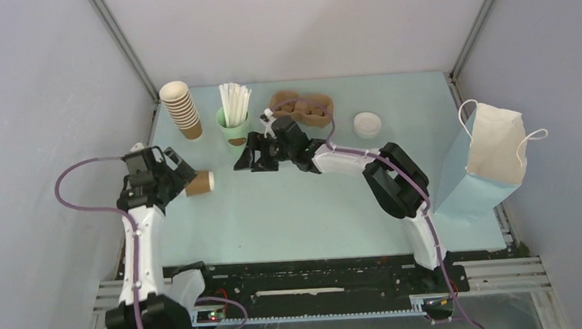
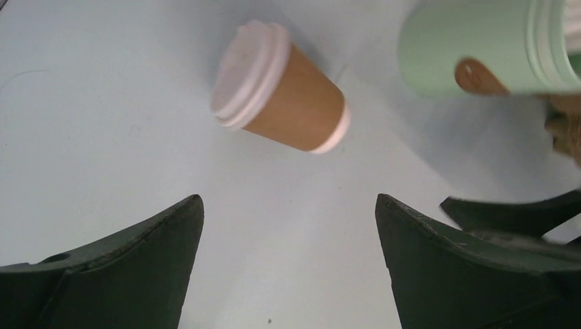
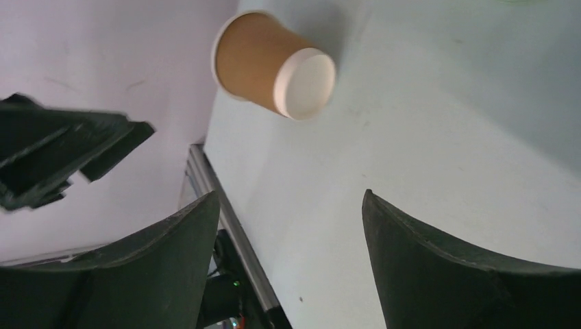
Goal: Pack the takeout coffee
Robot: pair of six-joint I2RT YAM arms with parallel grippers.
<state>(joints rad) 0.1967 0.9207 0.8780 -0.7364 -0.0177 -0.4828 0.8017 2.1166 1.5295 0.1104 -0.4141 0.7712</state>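
From above, the takeout coffee lies on its side near the left edge of the bench, just beside the left claw, whose jaws stand apart. The right claw, also spread and empty, sits just in front of the mint-green straw cup. Along the back edge are a stack of brown cups, a pulp carrier and a loose white lid. A paper bag stands at the right edge.

Left wrist: the coffee's lidded end faces the camera, beyond the parted fingers and untouched.

Right wrist: the coffee's base faces the camera, clear of the wide-apart fingers.
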